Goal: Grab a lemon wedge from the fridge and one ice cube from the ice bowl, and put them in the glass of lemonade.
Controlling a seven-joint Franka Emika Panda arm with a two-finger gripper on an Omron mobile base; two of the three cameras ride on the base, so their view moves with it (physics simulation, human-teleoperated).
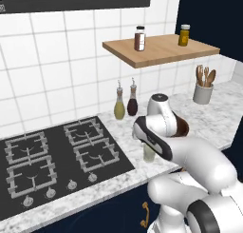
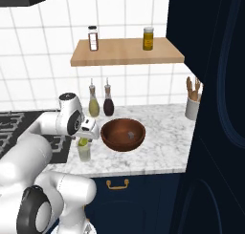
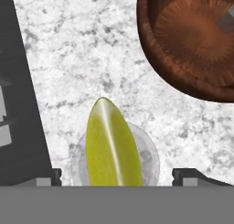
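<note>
A: Where was the lemon wedge (image 3: 111, 145) found?

B: It was seen standing on end in the mouth of the glass of lemonade (image 3: 148, 161), its upper tip poking above the rim. The glass was placed on the marble counter (image 3: 91, 49), near the front edge, just right of the stove (image 3: 18, 127).

A: And the end effector (image 3: 118, 175)?

B: It was held directly over the glass, with the fingers spread wide on either side of the wedge and nothing pinched between them.

A: What else was noted nearby?

B: The ice bowl (image 2: 122, 134) was set just right of the glass. One small grey cube (image 2: 130, 133) was made out inside it.

A: What could have gone wrong from there?

B: The wedge was judged to be propped rather than sunk, so it could have been knocked out, or the glass tipped, had the fingers been swept sideways toward the bowl without first being lifted clear. The cube, being small and slick, could also have been missed.
</note>
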